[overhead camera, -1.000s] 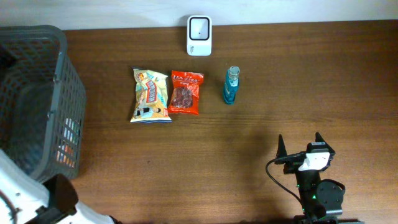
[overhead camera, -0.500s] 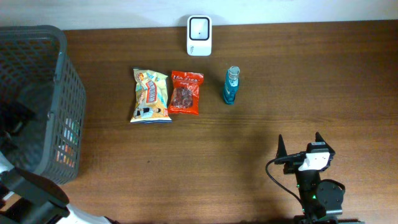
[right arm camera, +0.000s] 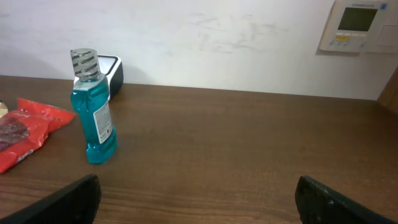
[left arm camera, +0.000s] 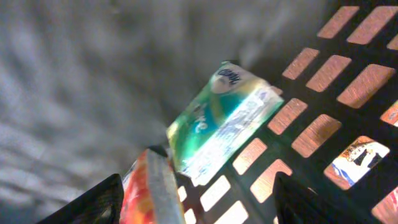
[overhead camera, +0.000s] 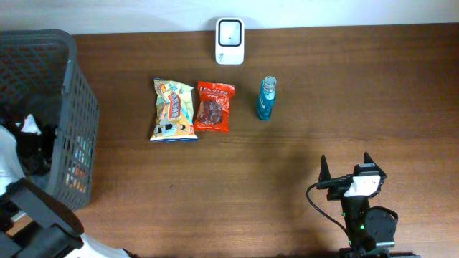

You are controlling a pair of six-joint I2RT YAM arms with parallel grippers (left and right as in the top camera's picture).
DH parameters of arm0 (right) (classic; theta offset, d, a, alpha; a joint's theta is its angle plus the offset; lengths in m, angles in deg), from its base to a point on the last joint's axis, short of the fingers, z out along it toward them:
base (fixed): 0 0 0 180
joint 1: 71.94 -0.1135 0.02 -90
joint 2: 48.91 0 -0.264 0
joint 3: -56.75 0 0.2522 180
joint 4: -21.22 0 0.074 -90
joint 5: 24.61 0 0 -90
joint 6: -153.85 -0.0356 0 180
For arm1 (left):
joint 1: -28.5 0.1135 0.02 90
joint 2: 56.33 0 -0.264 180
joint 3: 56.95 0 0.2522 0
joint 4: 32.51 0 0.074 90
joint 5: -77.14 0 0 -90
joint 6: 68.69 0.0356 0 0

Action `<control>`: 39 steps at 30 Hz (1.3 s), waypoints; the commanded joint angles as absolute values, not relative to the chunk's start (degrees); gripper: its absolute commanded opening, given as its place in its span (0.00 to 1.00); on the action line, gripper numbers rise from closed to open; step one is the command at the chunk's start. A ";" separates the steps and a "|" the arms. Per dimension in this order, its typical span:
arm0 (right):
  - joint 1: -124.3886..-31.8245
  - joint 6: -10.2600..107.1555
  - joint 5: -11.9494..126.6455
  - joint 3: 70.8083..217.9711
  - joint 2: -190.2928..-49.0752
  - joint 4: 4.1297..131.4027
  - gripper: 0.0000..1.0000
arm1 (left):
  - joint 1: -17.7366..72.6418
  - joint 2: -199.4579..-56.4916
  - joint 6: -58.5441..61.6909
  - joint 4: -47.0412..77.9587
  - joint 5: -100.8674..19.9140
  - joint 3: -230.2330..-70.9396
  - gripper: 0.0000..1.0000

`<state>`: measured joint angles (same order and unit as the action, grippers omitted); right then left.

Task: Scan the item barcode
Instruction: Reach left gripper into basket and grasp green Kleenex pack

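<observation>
- Left gripper: down inside the basket. Fingers stand wide apart at the lower corners of its wrist view. Nothing is gripped and neither pad touches a pack.
- Just ahead of the fingers: a green soft pack, tilted against the basket's mesh wall. Label is blurred and no barcode can be made out.
- Beside it, lower and nearer the left finger: an orange-red packet, partly hidden.
- Judged target is the green pack, as it sits most nearly between the open fingers. Cannot rule out the orange-red one.
- Right gripper: fully open, empty, parked low over the near right of the table.
- Scanner: at the far edge of the table, well apart from the basket.
- In a row near the scanner: snack bag, red pouch, blue bottle. Whether these have been scanned, cannot tell.
- Progress, judged: early for this item. Left to do: close on the pack, lift it clear of the basket, carry it over and turn its barcode to the scanner.
</observation>
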<state>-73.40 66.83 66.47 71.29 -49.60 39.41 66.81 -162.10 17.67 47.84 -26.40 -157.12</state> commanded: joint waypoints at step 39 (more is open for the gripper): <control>-73.05 66.39 66.98 70.83 -49.27 39.60 0.98 | 65.76 -172.16 16.16 69.52 -28.04 -211.09 0.00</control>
<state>-73.40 66.83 66.47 71.29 -49.60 39.38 65.65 -172.95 17.15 67.18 -24.94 -201.62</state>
